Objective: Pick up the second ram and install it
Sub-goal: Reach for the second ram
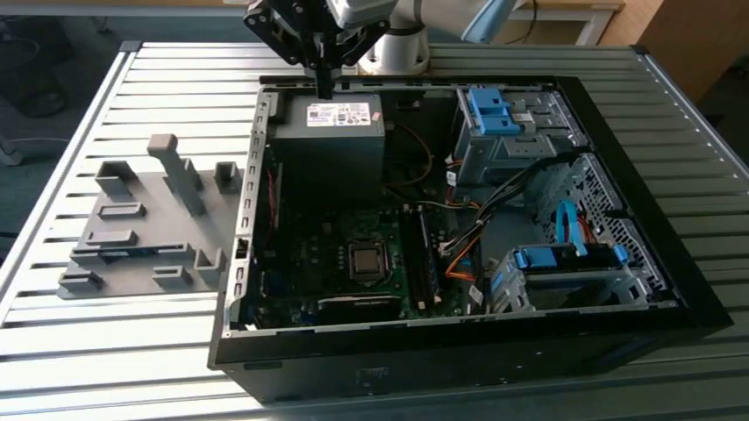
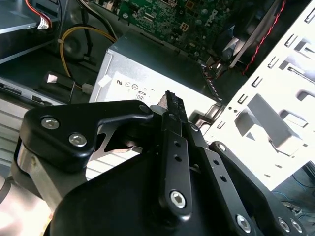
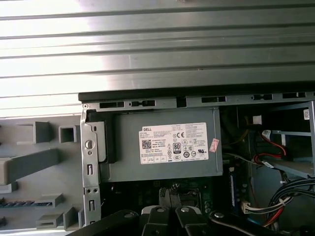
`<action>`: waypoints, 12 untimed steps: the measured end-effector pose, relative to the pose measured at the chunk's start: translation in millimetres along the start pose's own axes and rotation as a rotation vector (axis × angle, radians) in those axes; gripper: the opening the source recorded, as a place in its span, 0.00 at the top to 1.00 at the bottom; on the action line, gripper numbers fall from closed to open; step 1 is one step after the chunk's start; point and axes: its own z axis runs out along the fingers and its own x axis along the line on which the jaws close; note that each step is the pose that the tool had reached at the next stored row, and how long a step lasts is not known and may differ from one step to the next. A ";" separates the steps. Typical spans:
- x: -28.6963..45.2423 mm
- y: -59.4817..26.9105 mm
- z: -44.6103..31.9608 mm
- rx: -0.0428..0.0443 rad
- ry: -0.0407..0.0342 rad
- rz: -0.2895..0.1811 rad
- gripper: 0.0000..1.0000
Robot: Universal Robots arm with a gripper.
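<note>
You see daylight glaring off the slatted table (image 3: 59, 69) in the first wrist view, washing slats white; in the exterior view the inside of the computer case (image 1: 468, 349) lies shadowed.

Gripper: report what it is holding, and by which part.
Nothing is held. The gripper hangs above the power supply, and in the second wrist view its fingers are pressed together with nothing between them.
</note>
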 end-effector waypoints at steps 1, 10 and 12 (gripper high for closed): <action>0.2 0.0 0.0 0.0001 0.0003 0.000 0.89; 2.5 -0.2 0.4 0.0001 0.0012 0.000 0.89; 2.9 -0.2 0.5 0.0001 0.0013 0.000 0.89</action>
